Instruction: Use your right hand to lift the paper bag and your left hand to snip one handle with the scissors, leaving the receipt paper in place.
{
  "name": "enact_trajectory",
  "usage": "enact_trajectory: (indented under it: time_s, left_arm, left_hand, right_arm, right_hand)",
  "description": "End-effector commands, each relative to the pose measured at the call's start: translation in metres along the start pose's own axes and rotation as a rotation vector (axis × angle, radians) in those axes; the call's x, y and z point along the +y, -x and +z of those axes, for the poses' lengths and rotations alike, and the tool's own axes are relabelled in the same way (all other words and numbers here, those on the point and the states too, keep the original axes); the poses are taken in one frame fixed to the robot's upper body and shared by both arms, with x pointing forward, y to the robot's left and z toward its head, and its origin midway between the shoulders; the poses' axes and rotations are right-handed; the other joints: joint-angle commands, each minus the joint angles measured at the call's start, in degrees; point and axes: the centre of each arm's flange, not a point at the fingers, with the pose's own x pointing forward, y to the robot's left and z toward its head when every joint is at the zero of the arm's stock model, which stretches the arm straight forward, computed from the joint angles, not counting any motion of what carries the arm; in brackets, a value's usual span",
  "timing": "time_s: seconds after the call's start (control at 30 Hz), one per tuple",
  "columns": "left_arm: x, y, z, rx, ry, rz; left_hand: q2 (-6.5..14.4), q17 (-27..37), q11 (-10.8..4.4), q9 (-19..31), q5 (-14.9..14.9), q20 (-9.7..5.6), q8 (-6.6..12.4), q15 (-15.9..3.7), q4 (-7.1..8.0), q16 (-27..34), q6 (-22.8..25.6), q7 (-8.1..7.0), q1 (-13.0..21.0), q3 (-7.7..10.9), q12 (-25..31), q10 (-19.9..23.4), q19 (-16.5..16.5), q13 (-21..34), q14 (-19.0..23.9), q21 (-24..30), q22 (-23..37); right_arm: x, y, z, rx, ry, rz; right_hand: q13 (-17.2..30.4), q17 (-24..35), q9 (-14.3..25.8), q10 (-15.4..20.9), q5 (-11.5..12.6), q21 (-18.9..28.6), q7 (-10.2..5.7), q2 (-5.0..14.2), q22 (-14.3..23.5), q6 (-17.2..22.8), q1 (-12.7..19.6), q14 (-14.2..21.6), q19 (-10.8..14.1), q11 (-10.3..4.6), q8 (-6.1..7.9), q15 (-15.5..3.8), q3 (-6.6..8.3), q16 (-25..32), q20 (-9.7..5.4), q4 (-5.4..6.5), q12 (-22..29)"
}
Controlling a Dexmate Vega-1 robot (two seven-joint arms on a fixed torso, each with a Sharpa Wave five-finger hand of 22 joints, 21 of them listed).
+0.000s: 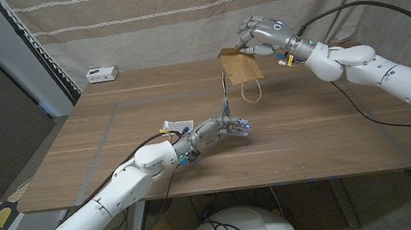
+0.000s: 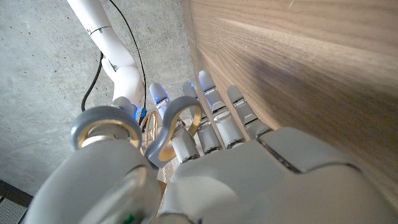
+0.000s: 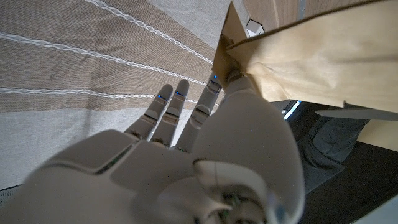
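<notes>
— Both hands busy already? Where's the bag?

— Up off the counter (image 1: 114, 157), just right of middle. Paper bag (image 1: 240, 66) pinched at its top edge by the right hand (image 1: 262, 37), other fingers (image 3: 163, 107) fanned out. One handle (image 1: 253, 91) hanging free below as a loop.

— And the scissors?

— Gripped in the left hand (image 1: 228, 127), near the middle of the counter, blades pointing up toward the bag. Grey loops of the scissors (image 2: 134, 130) threaded on the digits, seen from the wrist. Blades open or closed: cannot tell at this size.

— So which step?

— Lift looks done; approach for the cut seems under way. Blade tips just short of the bag's lower left corner, not yet on the handle.

— Next move?

— Probably a reach up and right, opening the blades around one strand of the loop, then closing. Needs the bag kept steady and the blades clear of the bag body.

— Receipt?

— Small white slip (image 1: 178, 125) on the counter beside the left wrist, possibly the receipt. Best left untouched.
</notes>
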Motion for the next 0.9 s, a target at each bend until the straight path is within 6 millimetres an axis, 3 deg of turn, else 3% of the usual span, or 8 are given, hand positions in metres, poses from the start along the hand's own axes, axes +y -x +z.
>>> enact_trajectory:
  time_s: [0.03, 0.3, 0.9]
  left_arm:
    - [0.001, 0.008, -0.002, 0.002, -0.013, 0.009]
    - [0.004, 0.017, -0.005, -0.005, -0.01, 0.049]
    - [0.015, 0.03, -0.008, -0.021, -0.025, 0.178]
  left_hand:
    - [0.05, -0.02, -3.86, 0.12, 0.4, 0.61, -0.22, -7.71, 0.05, 0.54, -7.56, 7.26, -0.8, -0.95, -0.27, 3.43, 0.21, 0.19, -0.56, -0.49, 0.06]
    - [0.08, -0.23, -3.87, 0.23, 0.61, 0.76, -0.48, -7.68, 0.09, 0.64, -8.26, 7.53, -1.67, -2.9, -0.62, 2.77, 0.3, 0.31, -1.05, -1.07, 0.07]
    - [0.3, -0.54, -3.85, 0.38, 0.99, 0.87, -0.07, -7.73, 0.11, 1.14, -7.31, 7.76, -2.22, -5.44, -0.5, 3.32, 0.76, 0.5, -0.78, -1.84, 0.1]
  right_arm:
    - [0.0, 0.0, 0.0, 0.024, 0.014, 0.008]
    - [0.001, -0.004, 0.004, 0.032, 0.018, 0.008]
    - [-0.002, -0.018, 0.024, 0.019, 0.019, -0.002]
  right_hand:
    - [0.3, 0.11, 0.29, 0.3, 0.3, 0.58, 0.01, 0.61, 0.13, 0.39, 0.26, 0.45, 0.35, 0.0, 0.44, -10.69, 0.18, 0.0, -6.87, -0.27, 0.35]
    - [0.42, 0.11, 0.34, 0.47, 0.29, 0.61, 0.02, 0.61, 0.13, 0.4, 0.21, 0.48, 0.26, 0.03, 0.45, -10.68, 0.17, -0.03, -6.92, -0.25, 0.5]
    - [0.27, 0.1, 0.31, 0.39, 0.28, 0.78, 0.02, 0.59, 0.12, 0.43, 0.18, 0.55, 0.42, 0.0, 0.42, -10.69, 0.15, -0.08, -6.84, -0.26, 0.4]
